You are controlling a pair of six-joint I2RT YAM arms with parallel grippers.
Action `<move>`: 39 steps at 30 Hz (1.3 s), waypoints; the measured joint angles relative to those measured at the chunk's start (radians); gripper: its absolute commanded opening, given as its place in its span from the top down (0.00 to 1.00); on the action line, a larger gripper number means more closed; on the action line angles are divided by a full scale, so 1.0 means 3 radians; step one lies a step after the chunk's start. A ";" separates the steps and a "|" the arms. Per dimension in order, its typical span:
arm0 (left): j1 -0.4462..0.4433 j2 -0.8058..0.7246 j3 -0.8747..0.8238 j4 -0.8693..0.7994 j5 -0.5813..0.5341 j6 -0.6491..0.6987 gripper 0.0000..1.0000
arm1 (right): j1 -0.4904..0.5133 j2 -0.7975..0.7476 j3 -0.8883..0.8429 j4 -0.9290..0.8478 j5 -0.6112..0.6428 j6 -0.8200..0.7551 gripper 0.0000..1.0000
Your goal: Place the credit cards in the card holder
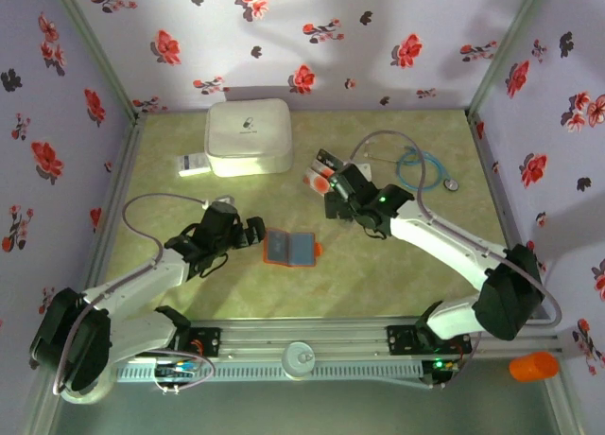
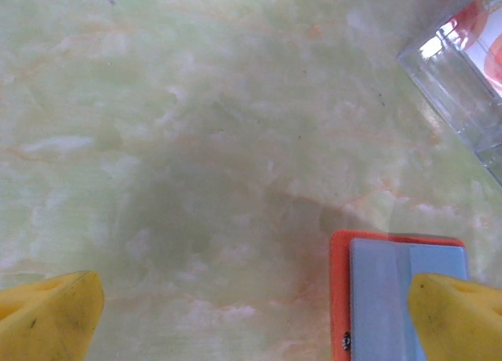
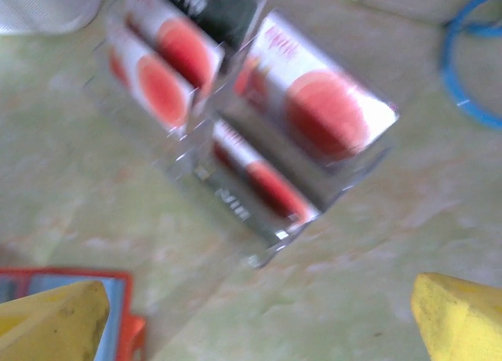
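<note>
The card holder (image 1: 290, 249) lies open on the green table, orange-red with a bluish-grey inside. In the left wrist view its corner (image 2: 392, 290) sits by my right finger. Several credit cards (image 1: 321, 175) stand in a clear acrylic rack; the right wrist view shows them (image 3: 314, 102) as white and dark with red-orange blobs. My left gripper (image 1: 250, 232) is just left of the holder, open (image 2: 255, 322) over bare table. My right gripper (image 1: 333, 196) hovers beside the rack, open (image 3: 259, 330) and holding nothing, with the cards ahead of its fingertips.
A big white rounded case (image 1: 248, 135) stands at the back, with a white barcode label (image 1: 194, 165) to its left. A blue stethoscope (image 1: 421, 170) lies right of the cards. An orange cylinder (image 1: 534, 366) rests outside the near right corner. Floral walls enclose the table.
</note>
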 measured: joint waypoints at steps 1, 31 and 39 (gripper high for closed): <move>0.0000 0.0000 0.0022 -0.0013 0.0000 0.0000 0.00 | 0.0000 0.0000 0.0022 -0.0011 0.0094 -0.0065 0.01; 0.0000 0.0235 0.0785 -0.0969 -0.0137 0.0098 0.00 | -0.0336 0.1211 0.0841 -0.0254 0.0011 -0.0982 0.64; 0.0000 0.0235 0.0688 -0.0910 -0.0046 0.0088 0.00 | -0.0371 0.1413 0.0991 -0.0324 -0.0025 -0.1080 0.72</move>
